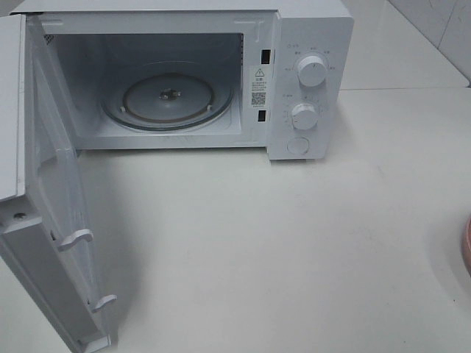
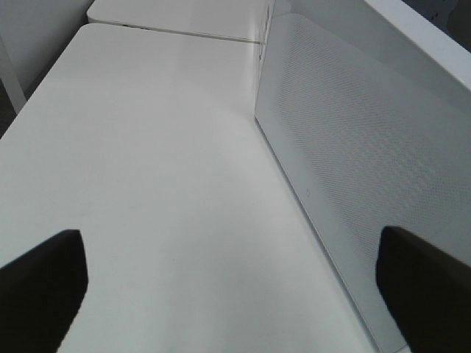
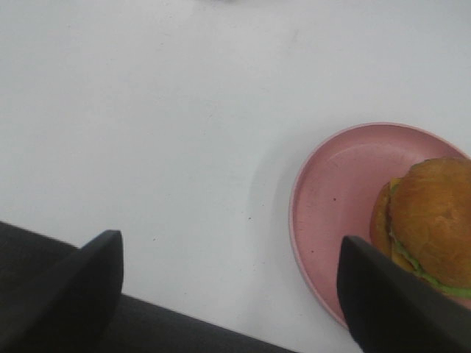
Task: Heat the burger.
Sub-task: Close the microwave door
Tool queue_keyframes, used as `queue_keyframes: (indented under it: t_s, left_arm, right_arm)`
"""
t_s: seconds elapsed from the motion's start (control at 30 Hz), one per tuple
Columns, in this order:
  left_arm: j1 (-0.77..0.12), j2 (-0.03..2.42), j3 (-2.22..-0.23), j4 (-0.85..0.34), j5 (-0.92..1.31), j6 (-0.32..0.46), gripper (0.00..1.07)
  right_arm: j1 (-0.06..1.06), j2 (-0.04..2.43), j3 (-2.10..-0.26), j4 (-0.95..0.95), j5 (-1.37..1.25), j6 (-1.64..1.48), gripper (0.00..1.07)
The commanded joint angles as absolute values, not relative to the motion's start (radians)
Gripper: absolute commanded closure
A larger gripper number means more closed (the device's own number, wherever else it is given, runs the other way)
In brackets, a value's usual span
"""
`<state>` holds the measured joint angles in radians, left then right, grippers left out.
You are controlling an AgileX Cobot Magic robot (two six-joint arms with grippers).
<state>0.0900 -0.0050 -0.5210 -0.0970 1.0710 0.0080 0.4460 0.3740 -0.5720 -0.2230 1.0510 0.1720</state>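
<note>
The right gripper (image 3: 228, 294) hangs above the white tabletop (image 3: 162, 125) with its two dark fingers (image 3: 70, 287) spread wide and nothing between them. Just beside one finger, half under it in the right wrist view, lies a round pink plate (image 3: 331, 198) with a raised rim, and on it sits the burger (image 3: 430, 220): a small golden-brown domed bun over a thin green layer and darker filling, set toward one side of the plate and partly cut off by the frame edge.

The left gripper (image 2: 232, 294) also stands open and empty, its fingers apart above the table next to the perforated outer face of the microwave door (image 2: 353, 154).

In the high view the white countertop microwave (image 1: 309, 81) stands with its door (image 1: 51, 220) swung fully out and its glass turntable (image 1: 168, 95) bare; only a sliver of the plate's rim (image 1: 466, 246) shows at the right edge.

The burger looks light, soft and stacked (a squeeze would likely crush the bun or slide the layers apart). The plate seems the stiffer and safer hold: pinch its bare rim on the side away from the bun, keep it level, and carry both to the turntable.
</note>
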Motion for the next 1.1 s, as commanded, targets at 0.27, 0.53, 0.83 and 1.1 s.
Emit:
queue_keyframes:
  t_s: [0.27,0.53,0.83,1.1]
  left_arm:
    - [0.092,-0.012,-0.518,-0.097,1.071,0.000,0.07]
    - [0.092,-0.012,-0.518,-0.097,1.071,0.000,0.07]
    - [0.092,-0.013,-0.518,-0.097,1.071,0.000,0.07]
    - [0.092,-0.014,-0.518,-0.097,1.071,0.000,0.07]
  right_arm:
    - [0.277,0.211,-0.570,-0.154,0.992,0.072,0.32]
    - [0.170,0.067,-0.570,-0.154,0.991,0.071,0.32]
    - [0.142,-0.029,-0.492,-0.151,0.960,0.070,0.32]
    - [0.142,-0.029,-0.492,-0.151,0.959,0.069,0.33]
